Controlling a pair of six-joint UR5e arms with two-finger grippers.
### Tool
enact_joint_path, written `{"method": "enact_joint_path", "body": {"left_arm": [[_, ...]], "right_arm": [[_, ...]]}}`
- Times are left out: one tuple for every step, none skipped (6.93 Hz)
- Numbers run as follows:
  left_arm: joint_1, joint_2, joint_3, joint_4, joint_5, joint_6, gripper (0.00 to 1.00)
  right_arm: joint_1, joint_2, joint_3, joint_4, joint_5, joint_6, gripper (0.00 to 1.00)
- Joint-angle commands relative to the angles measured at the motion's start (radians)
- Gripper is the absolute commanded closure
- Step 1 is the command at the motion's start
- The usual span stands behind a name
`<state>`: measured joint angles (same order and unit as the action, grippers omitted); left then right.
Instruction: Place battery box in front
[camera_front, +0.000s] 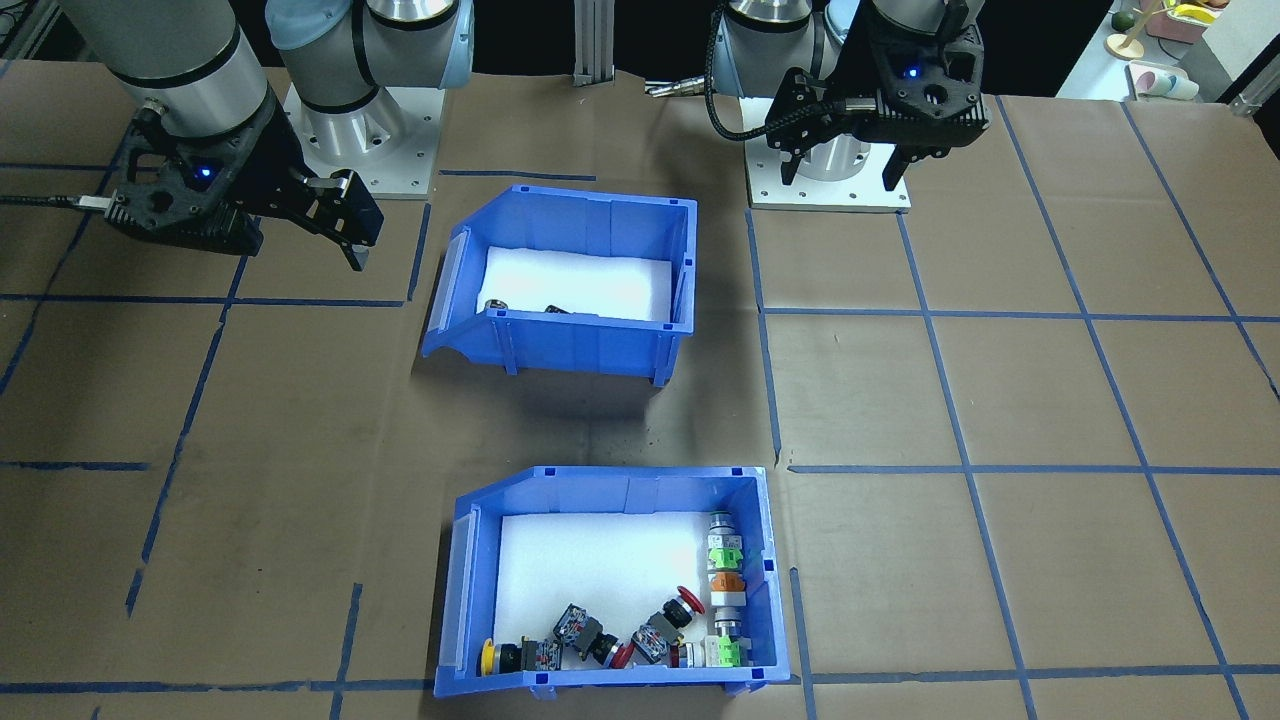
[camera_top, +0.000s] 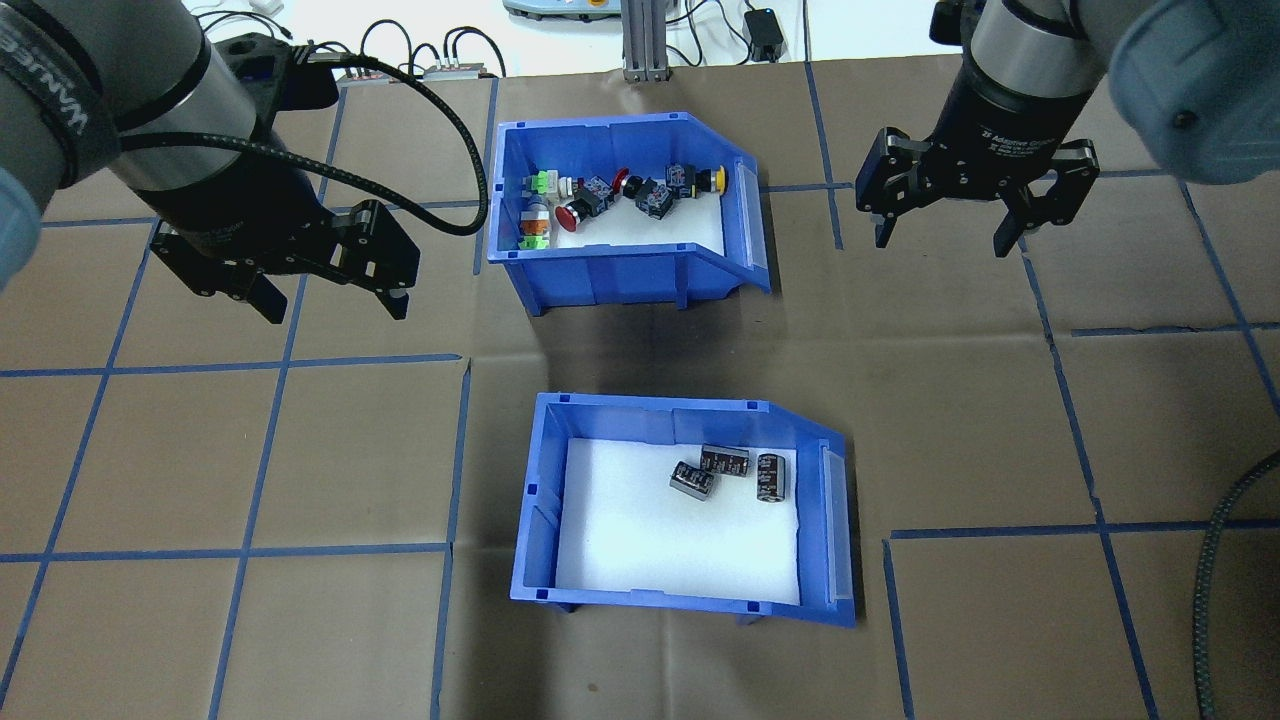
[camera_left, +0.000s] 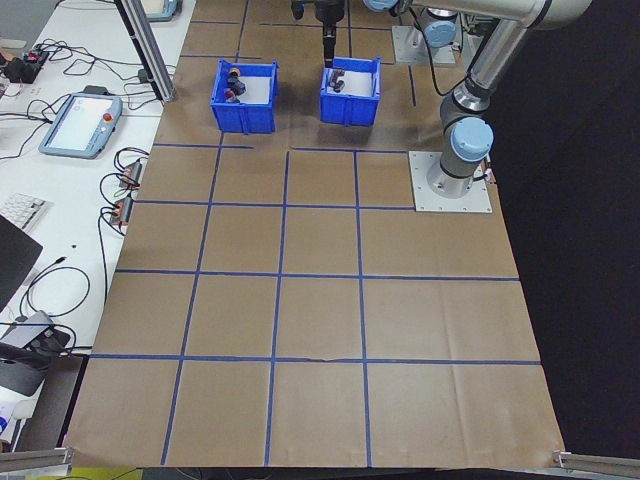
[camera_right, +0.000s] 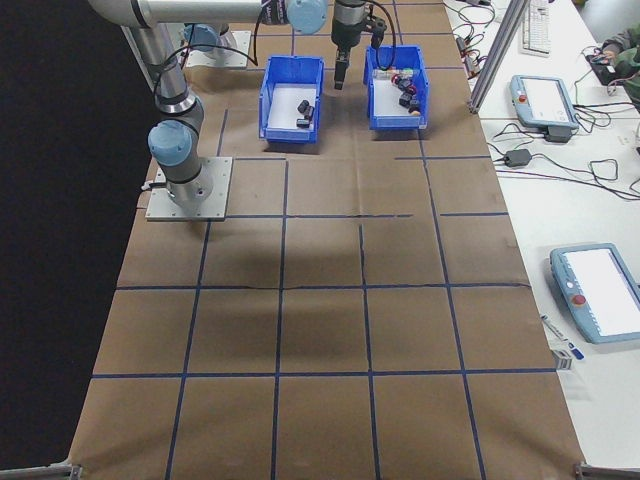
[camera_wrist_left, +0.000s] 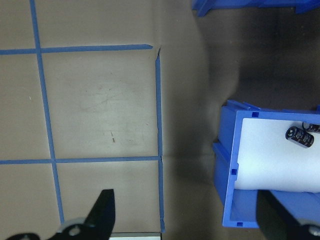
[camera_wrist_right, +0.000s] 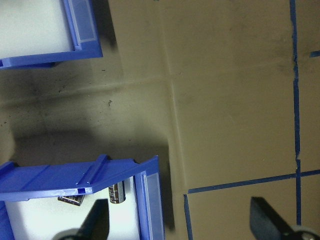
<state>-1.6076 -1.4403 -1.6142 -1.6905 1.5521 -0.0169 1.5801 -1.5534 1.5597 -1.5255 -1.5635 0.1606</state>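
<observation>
While front cam hides cylinders (camera_top: 725, 470), overhead shows three; both arms' fingers (camera_top: 325, 300) (camera_top: 940, 235) spread, empty.

This is looking like a robotics lab. A brown paper-covered bench (camera_right: 330, 300) marked into squares with blue tape is carrying two bolted-down arm bases, while grey handheld teach pendants (camera_right: 543, 94), a white keyboard (camera_left: 18, 210) and trailing black cables (camera_left: 70, 60) are lying on white side desks.

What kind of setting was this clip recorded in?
Probably a robotics lab: a table under brown paper gridded with blue tape, handheld teach pendants on a side bench, and two blue plastic parts bins.
</observation>
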Motion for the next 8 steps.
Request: {"method": "enact_joint_path", "body": {"left_arm": [[-0.002,0.008,-0.006,0.000,0.000,0.002,0.00],[0.000,0.009,-0.006,0.000,0.000,0.002,0.00],[-0.002,0.009,-0.004,0.000,0.000,0.002,0.00],[0.000,0.009,-0.006,0.000,0.000,0.002,0.00],[-0.002,0.005,-0.006,-0.002,-0.001,0.000,0.00],[0.000,0.003,-0.006,0.000,0.000,0.011,0.00],[0.000,-0.011,-0.006,0.006,-0.003,0.009,0.00],[0.000,-0.011,-0.006,0.026,-0.003,-0.004,0.00]], "right_arm": [[0.000,-0.002,0.000,-0.004,-0.001,-0.001,0.00],[0.000,-0.002,0.000,-0.008,-0.001,-0.003,0.00],[0.000,-0.001,0.000,-0.010,0.000,-0.009,0.00],[0.001,0.010,0.000,-0.005,-0.001,-0.012,0.00],[-0.003,0.015,-0.001,0.002,0.002,-0.015,0.00],[-0.006,0.015,-0.012,-0.001,0.005,-0.019,0.00],[-0.006,0.025,-0.019,-0.013,0.006,-0.097,0.00],[-0.005,0.051,-0.036,-0.080,0.016,-0.233,0.00]]}}
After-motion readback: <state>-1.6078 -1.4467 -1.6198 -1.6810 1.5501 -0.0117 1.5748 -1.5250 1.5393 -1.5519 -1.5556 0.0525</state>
